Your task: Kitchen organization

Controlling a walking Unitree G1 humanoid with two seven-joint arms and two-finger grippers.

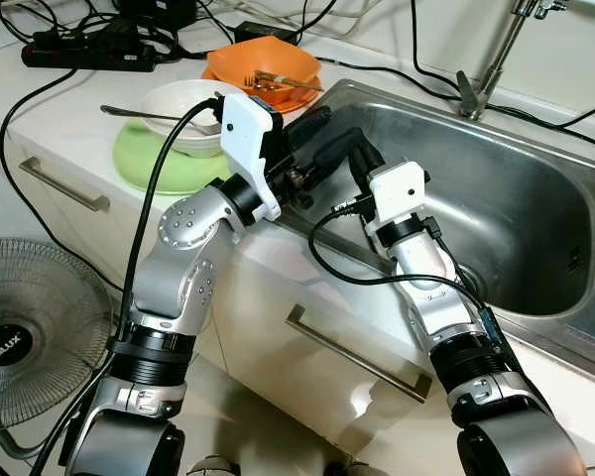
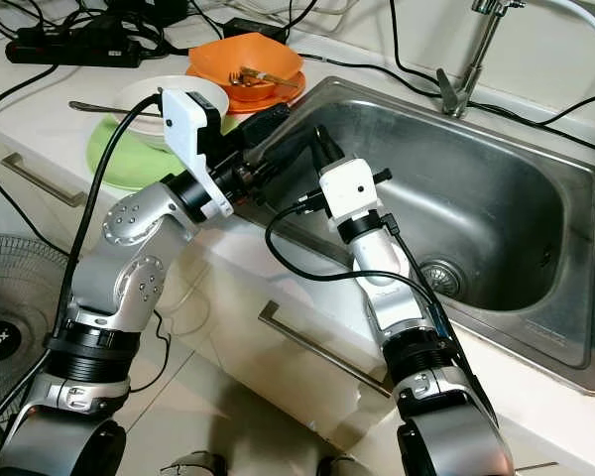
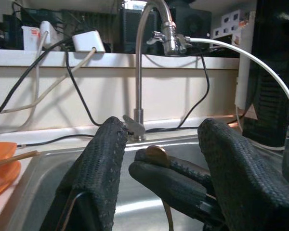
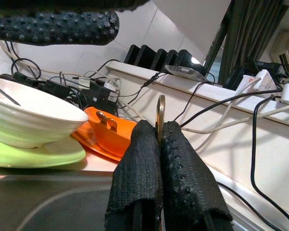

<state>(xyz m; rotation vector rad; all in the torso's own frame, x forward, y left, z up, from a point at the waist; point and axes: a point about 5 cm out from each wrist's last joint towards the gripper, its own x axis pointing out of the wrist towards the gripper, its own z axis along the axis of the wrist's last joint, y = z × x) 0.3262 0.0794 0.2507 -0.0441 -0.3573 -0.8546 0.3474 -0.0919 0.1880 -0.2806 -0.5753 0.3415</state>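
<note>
Stainless steel sink (image 1: pixel 535 213), set into white worktop (image 1: pixel 64 124), tap (image 1: pixel 491 59) at far rim. Worktop cabinet fronts below, two bar handles. Floor fan (image 1: pixel 25 337) at robot's lower left.

Left of sink on worktop: green plate (image 1: pixel 159 164) carrying white bowl (image 1: pixel 183 109) with utensil handle across it. Behind that, orange bowl (image 1: pixel 263 64) on orange plate, fork lying inside. Black power strip (image 1: pixel 89 50) and cables along back edge.

Left arm bent up from below, white wrist housing over near-left corner of sink. Left gripper (image 3: pixel 159 163) reaching over sink's left rim, fingers (image 3: pixel 103 168) spread wide, nothing between them but right gripper's tip.

Right arm raised from lower right, over sink's front rim. Right gripper (image 4: pixel 159 159) pointing toward left gripper, tip sitting between left gripper's open fingers. Right fingers (image 4: pixel 137 178) pressed together, clamping thin metal utensil (image 4: pixel 160 115); rounded golden end sticking up just beyond fingertips. Same end visible in left wrist view as small brass-coloured disc atop right fingertips. Kind of utensil not determinable; rest hidden inside grip.

Utensil held in air above left end of sink basin, near bowl and plate stack, touching neither.
</note>
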